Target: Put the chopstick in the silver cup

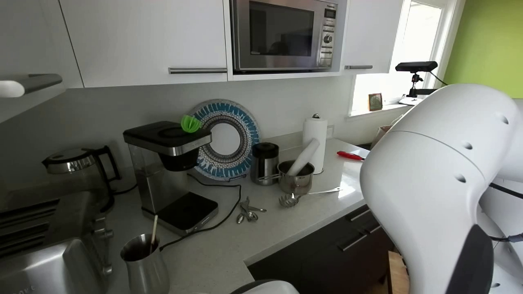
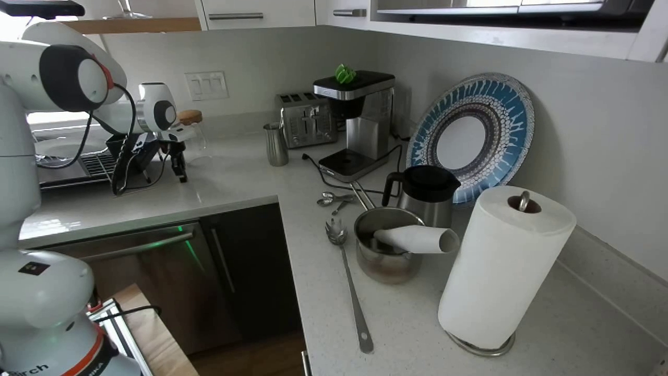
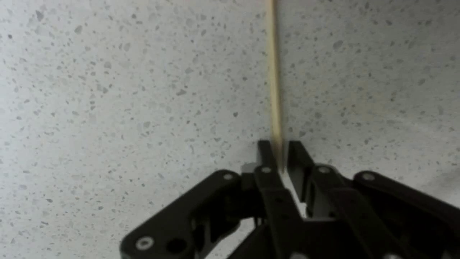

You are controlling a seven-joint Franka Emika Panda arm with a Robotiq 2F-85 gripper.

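Gripper (image 3: 279, 145) foremost, jaws almost together astride one end of the chopstick (image 3: 274, 72), which points to twelve o'clock over the counter (image 3: 136, 93); I can't tell if they pinch; it's likely light, stiff, roll-prone; I'd hold that end.

Two cameras look across the table (image 1: 220, 249); the wrist view looks down closely past the hand (image 3: 280, 151).
In an exterior view, we look from the toaster (image 1: 53, 245) side; in an exterior view, back from the paper roll (image 2: 506, 271). Both share the table's inner corner.
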